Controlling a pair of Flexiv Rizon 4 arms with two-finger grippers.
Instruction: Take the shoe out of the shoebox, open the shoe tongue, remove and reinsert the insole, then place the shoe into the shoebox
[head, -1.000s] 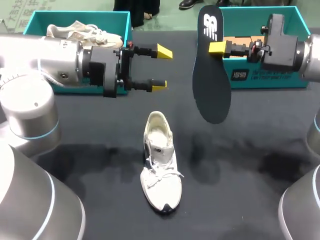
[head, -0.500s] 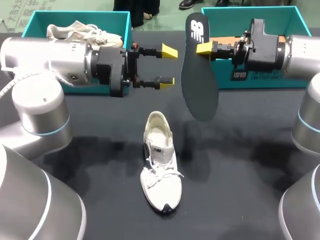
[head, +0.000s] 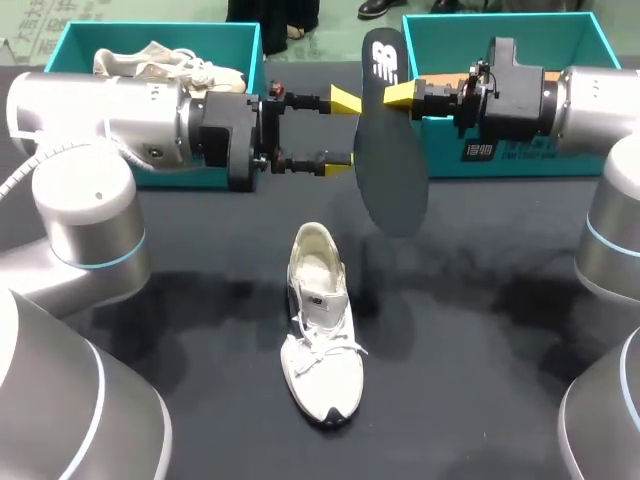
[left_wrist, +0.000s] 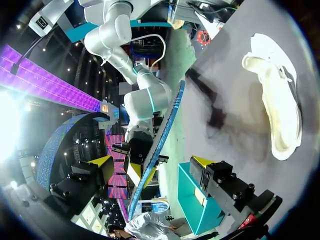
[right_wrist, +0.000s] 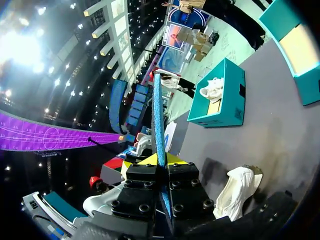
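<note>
the right tool (head: 398, 94) is clamped on the top end of the dark insole (head: 390, 170), which hangs upright in the air above the black worktop (head: 500, 300), probably held clear for a handover. the left tool (head: 343, 130) gapes wide and grips nothing, its yellow tips just beside the insole's edge. the white shoe (head: 322, 330) lies on the worktop below, mouth open, seemingly ready to take the insole back.

**Table, spare shoe, liner**

A dark table (head: 480, 330) is seen. A pale spare shoe (head: 165, 62) is laid in the left box (head: 215, 45), at the table's far edge. A tan liner (right_wrist: 299, 48) is laid flat in the right box (head: 450, 40).
</note>
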